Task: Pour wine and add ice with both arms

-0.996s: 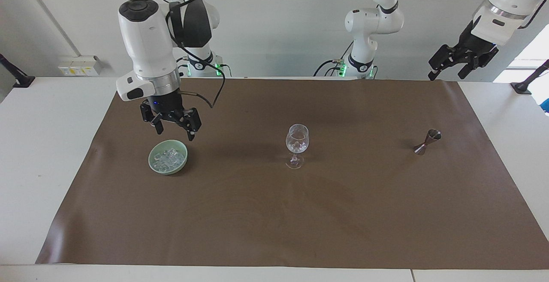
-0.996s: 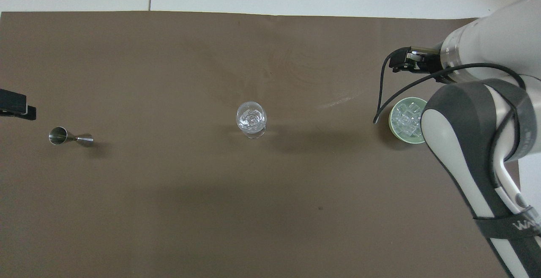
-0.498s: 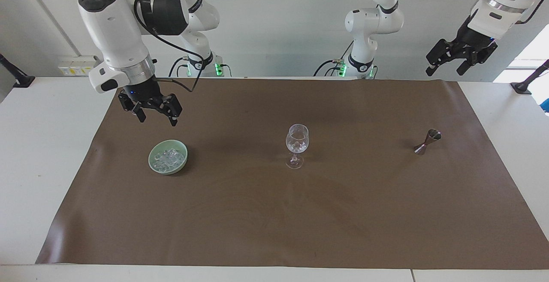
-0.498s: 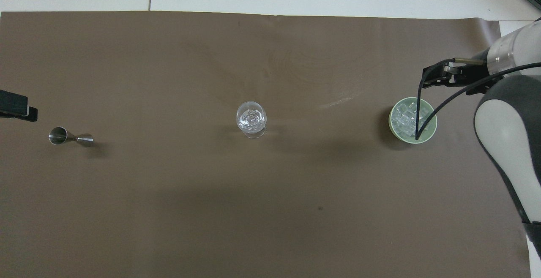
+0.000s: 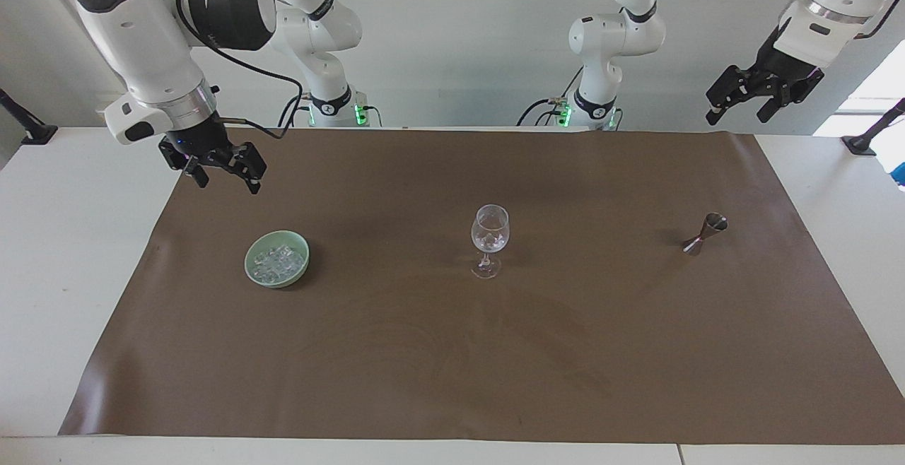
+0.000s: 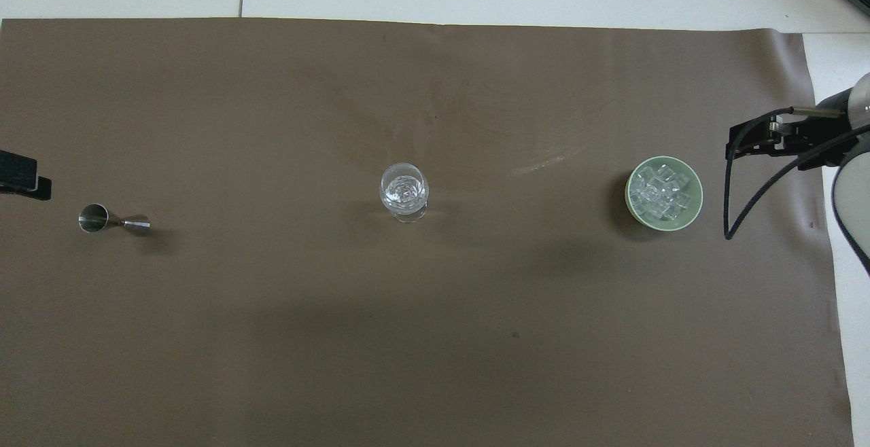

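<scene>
Right end effector (image 5: pixel 220 174): released, its fingers spread apart, holding nothing and touching nothing. It hangs in the air over the corner of the brown mat (image 5: pixel 452 352) at the right arm's end of the worktop (image 5: pixel 63 253), clear of the bowl (image 5: pixel 277 259). In the overhead view its whole dark head shows, near the mat's edge.

Left end effector (image 5: pixel 758 95): released as well, fingers apart and empty. It hangs high at the left arm's end, above the edge of the worktop; this arm waits. In the overhead view only a dark tip (image 6: pixel 24 175) shows at the frame's edge.

Ice (image 5: pixel 279 260): a heap of clear cubes in the pale green bowl, which sits on the mat toward the right arm's end from the glass. More clear pieces lie in the bottom of the glass.

Glass (image 5: pixel 489 239): upright on its stem at the middle of the mat, well apart from the bowl.

Measuring cup (image 5: pixel 704 234): a small metal double cone, lying tilted on the mat toward the left arm's end from the glass, well apart from it.

Edges: the mat covers most of the worktop; bare white strips flank it at both ends.

Open room: wide bare mat between glass and bowl, between glass and measuring cup, and farther from the robots than the glass.
</scene>
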Available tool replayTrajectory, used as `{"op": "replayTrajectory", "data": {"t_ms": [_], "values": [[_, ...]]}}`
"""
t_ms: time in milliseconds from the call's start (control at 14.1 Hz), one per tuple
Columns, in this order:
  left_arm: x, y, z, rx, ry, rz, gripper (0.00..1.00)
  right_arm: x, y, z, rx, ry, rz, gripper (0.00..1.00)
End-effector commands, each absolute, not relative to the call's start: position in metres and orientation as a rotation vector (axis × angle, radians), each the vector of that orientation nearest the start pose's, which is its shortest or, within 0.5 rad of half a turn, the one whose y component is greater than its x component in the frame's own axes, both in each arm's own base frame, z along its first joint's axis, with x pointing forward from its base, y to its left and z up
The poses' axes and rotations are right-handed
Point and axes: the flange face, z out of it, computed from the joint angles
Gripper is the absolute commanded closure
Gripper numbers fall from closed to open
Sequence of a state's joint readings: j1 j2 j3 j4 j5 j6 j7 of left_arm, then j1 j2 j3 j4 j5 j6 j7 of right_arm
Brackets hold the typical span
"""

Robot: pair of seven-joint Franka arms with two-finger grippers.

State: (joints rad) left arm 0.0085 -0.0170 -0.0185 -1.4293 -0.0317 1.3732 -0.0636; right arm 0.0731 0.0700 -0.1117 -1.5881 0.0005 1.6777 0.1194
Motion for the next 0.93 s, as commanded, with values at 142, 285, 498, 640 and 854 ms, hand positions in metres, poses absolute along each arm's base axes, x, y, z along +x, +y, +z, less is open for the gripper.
{"op": "replayTrajectory", "data": {"t_ms": [142,285,498,640,854], "values": [[0.530,-0.010,0.680,-3.156,-0.051,0.047,0.00,0.552,-0.023,0.617,-3.102,0.215,-0.068,0.00],[0.531,-0.011,0.678,-3.154,-0.048,0.030,0.00,0.546,-0.023,0.622,-3.101,0.211,-0.058,0.00],[0.532,-0.008,0.674,-3.147,-0.059,0.039,0.00,0.542,-0.021,0.618,-3.100,0.209,-0.041,0.00],[0.532,-0.004,0.676,-3.135,-0.064,0.041,0.00,0.541,-0.017,0.621,-3.100,0.199,-0.050,0.00],[0.528,-0.011,0.680,-3.130,-0.041,0.064,0.00,0.539,-0.017,0.625,-3.099,0.202,-0.060,0.00]]}}
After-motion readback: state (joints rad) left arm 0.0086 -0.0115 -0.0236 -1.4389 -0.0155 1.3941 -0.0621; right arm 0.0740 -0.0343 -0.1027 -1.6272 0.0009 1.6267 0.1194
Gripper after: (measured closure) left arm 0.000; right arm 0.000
